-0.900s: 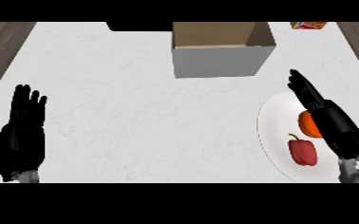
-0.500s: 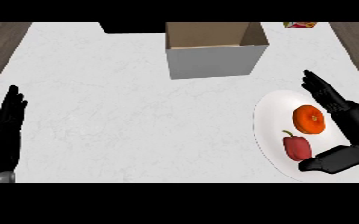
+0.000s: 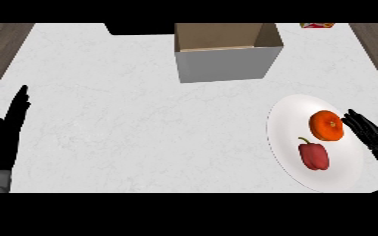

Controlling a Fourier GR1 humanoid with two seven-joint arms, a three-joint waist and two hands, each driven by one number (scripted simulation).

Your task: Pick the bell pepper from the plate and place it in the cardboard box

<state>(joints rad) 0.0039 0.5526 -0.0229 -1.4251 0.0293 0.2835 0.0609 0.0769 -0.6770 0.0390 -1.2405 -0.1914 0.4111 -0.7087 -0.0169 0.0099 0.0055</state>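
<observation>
While the right hand (image 3: pixel 363 130) hangs open beside the round white plate (image 3: pixel 289 152), straight fingers by an orange round fruit (image 3: pixel 325 125), the red bell pepper (image 3: pixel 314 155) lies on that plate. Beyond the plate stands the open cardboard box (image 3: pixel 227 52) on the white bench (image 3: pixel 133 115). Far from the plate, the left hand (image 3: pixel 13 127) rests open.

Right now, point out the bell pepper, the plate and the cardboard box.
bell pepper (image 3: pixel 314 155), head view, on the middle of its red body.
plate (image 3: pixel 284 125), head view, on a bare white part near its left rim.
cardboard box (image 3: pixel 225 65), head view, on its grey front wall.
</observation>
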